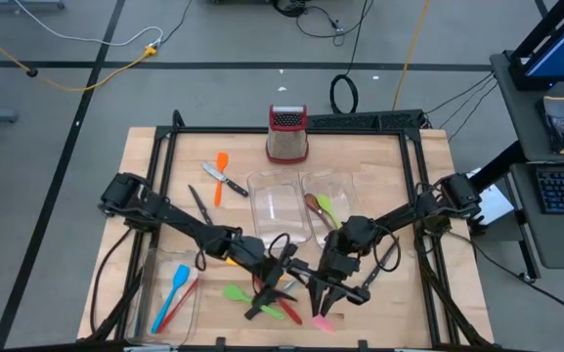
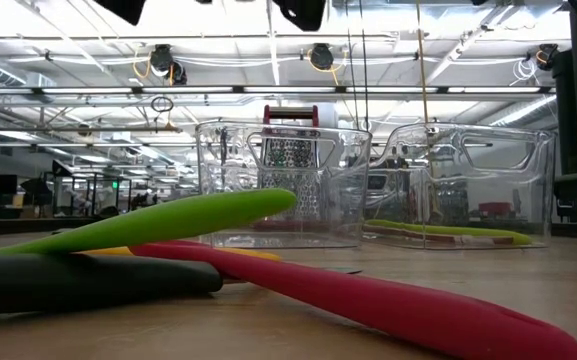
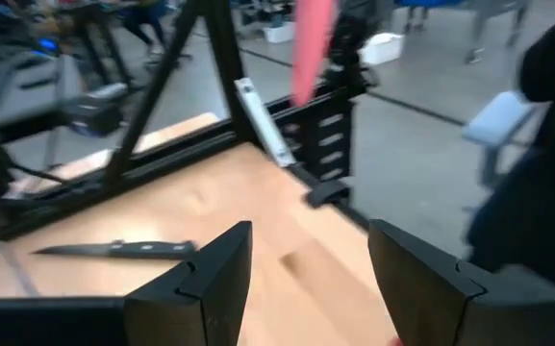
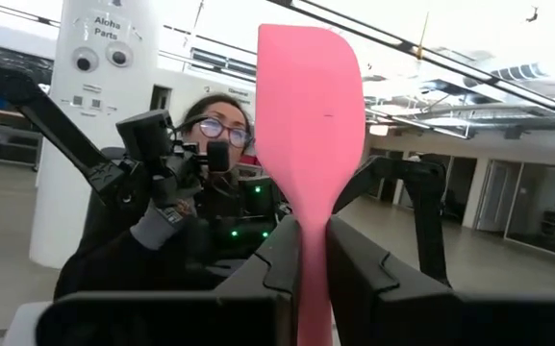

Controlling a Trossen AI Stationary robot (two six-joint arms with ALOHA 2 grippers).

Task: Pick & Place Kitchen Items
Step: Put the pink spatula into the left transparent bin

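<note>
- We see the right gripper (image 4: 313, 252) closed on the flat pink plastic spatula (image 4: 309, 106), lifted above the wooden table (image 1: 379, 166), probably for carrying.
- The left gripper (image 3: 308, 274) is moving, open and empty, near a black-handled steel knife (image 3: 118, 249).

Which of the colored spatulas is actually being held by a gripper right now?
The pink spatula. The right gripper is shut on its handle, blade pointing away from the wrist; the blue spatula lies in a clear tray.
</note>
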